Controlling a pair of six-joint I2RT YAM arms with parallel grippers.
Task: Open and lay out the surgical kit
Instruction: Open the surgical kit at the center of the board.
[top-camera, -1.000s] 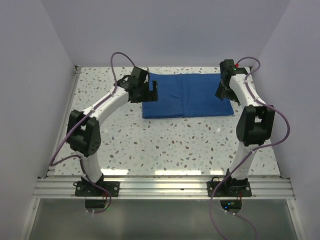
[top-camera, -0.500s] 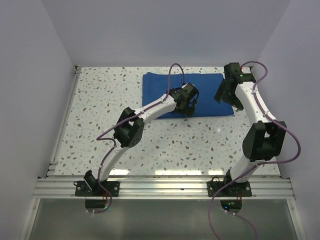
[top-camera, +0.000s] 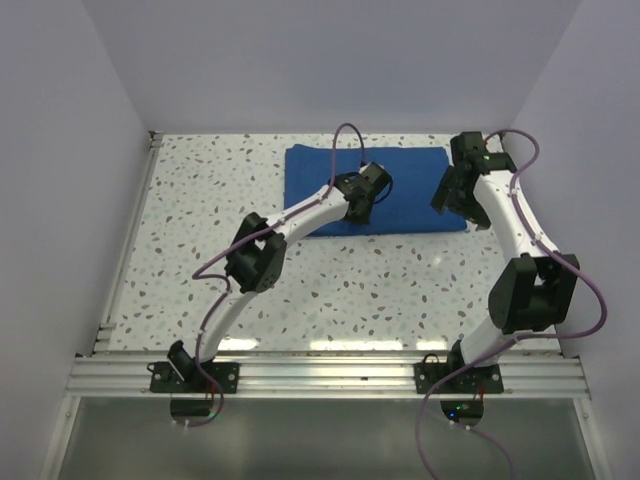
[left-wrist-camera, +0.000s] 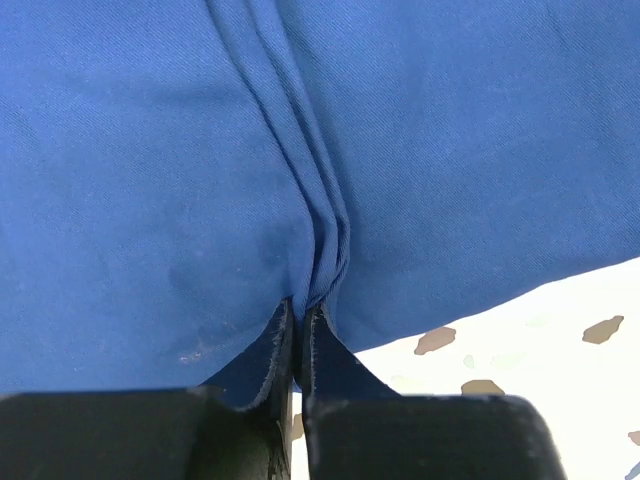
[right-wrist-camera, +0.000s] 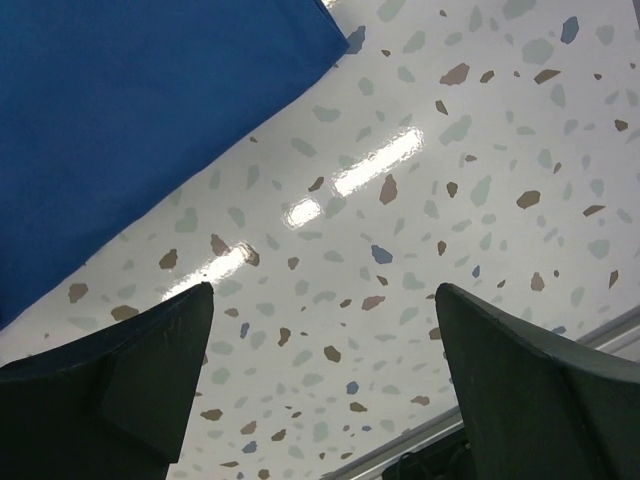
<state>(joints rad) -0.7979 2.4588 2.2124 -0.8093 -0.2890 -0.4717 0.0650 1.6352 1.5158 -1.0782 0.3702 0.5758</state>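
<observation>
The surgical kit is a folded royal-blue cloth wrap (top-camera: 410, 185) lying flat at the back of the speckled table. My left gripper (top-camera: 362, 205) is down at the middle of the wrap's near edge. In the left wrist view it (left-wrist-camera: 300, 305) is shut on a raised pleat of the blue cloth (left-wrist-camera: 150, 150), which runs up from between the fingers. My right gripper (top-camera: 447, 195) hovers at the wrap's right end. In the right wrist view it (right-wrist-camera: 322, 288) is open over bare table, with the cloth's corner (right-wrist-camera: 130, 110) at the upper left.
The speckled table (top-camera: 350, 280) is closed in by pale walls on the left, back and right. A metal rail (top-camera: 330, 375) carrying both arm bases runs along the near edge. The table's edge rail (right-wrist-camera: 600, 330) shows close beside the right gripper.
My left arm swung from the wrap's left end to the middle of its near edge, and its jaws closed on a fold of cloth. The right arm shifted only slightly.
</observation>
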